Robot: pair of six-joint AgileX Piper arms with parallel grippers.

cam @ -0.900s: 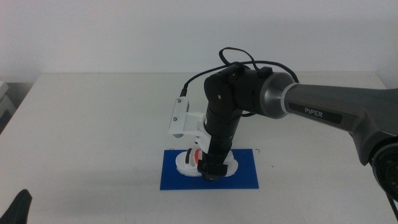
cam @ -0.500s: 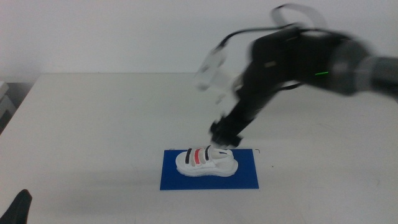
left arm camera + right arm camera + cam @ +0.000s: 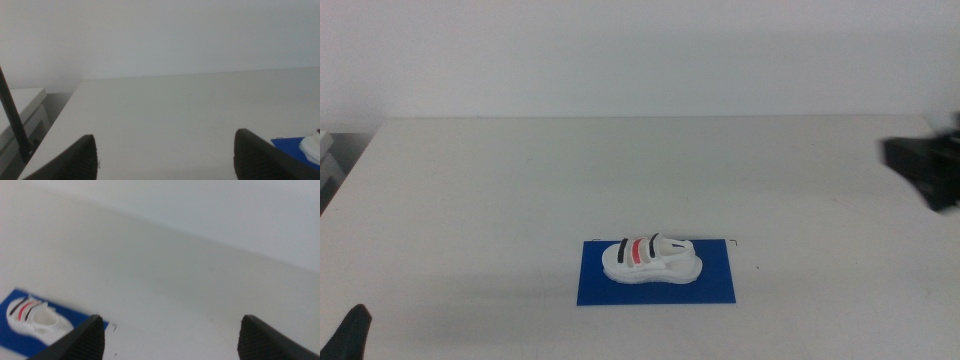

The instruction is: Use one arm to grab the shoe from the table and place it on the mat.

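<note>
The white shoe (image 3: 649,260) with red and black strap stripes lies on its sole on the blue mat (image 3: 712,283), near the mat's middle, on the table (image 3: 520,180). Nothing touches it. My right arm (image 3: 923,170) shows only as a dark blurred end at the right edge, far from the shoe. In the right wrist view my right gripper (image 3: 175,342) is open and empty, with the shoe (image 3: 32,317) and the mat (image 3: 12,342) well off to one side. My left gripper (image 3: 165,162) is open and empty; its tip (image 3: 353,335) waits at the bottom left corner.
The left wrist view catches a corner of the mat (image 3: 292,145) and the shoe's end (image 3: 314,146). A pale cabinet (image 3: 22,112) stands beside the table's left edge. A white wall runs behind the table.
My right gripper let go of the shoe on the mat, rose up and back, and swung away to the right edge. The shoe stays on the mat.
</note>
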